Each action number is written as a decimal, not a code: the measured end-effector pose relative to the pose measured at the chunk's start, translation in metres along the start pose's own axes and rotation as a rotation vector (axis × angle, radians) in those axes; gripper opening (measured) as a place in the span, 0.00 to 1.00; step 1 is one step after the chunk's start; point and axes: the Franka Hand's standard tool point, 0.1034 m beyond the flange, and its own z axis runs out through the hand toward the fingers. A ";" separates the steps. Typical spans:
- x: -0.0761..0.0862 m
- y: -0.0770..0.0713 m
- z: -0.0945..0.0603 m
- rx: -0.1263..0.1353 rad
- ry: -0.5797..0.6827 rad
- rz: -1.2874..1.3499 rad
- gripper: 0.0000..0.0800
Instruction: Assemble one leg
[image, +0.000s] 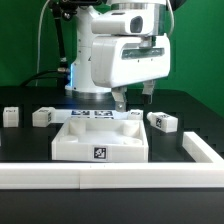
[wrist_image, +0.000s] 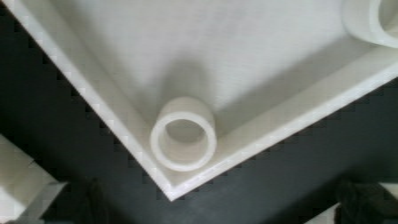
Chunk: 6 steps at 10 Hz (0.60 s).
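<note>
**White rail (image: 100, 177) in front, square tray behind it, gripper spread wide above**

**Exterior view.** Nearest the lens, the smooth white rail runs across the black table (image: 25, 140). At the exterior view's right it meets a side rail (image: 205, 150) of the same kind.

Just behind the front rail sits the tray (image: 100, 138). It is a large square piece of matte white plastic with a raised rim and a black-and-white tag on its front wall. Its shallow basin shows round white sockets in its corners.

The leg (image: 163, 122) is a small white square-section block with a tag on its side. It lies on the table near the tray's far corner, on the exterior view's right, apart from the tray.

A second white block (image: 42, 116) and a third white block (image: 8, 116), similar in build, lie off to the exterior view's left. The marker board (image: 95, 116) lies flat behind the tray.

The gripper (image: 134, 100) hangs from the bulky white arm (image: 115, 55), over the tray's far side. Its light grey fingers are spread wide and carry nothing.

**Wrist view.** Only this view shows the tray's corner close up. Two rim walls meet in a sharp V, and a round ring-shaped socket (wrist_image: 187, 140) stands inside the angle, smooth and hollow. Black table shows outside the rim.

Blurred fingertips (wrist_image: 370, 200) stand well apart, with the corner between them. Part of a white piece, likely the leg, shows at the left edge; the blocks and the rails show only in the exterior view.
</note>
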 end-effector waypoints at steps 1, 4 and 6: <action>0.000 0.000 0.000 0.000 0.000 0.000 0.81; 0.000 0.000 0.000 0.000 -0.001 0.000 0.81; 0.000 0.000 0.001 0.001 -0.001 0.000 0.81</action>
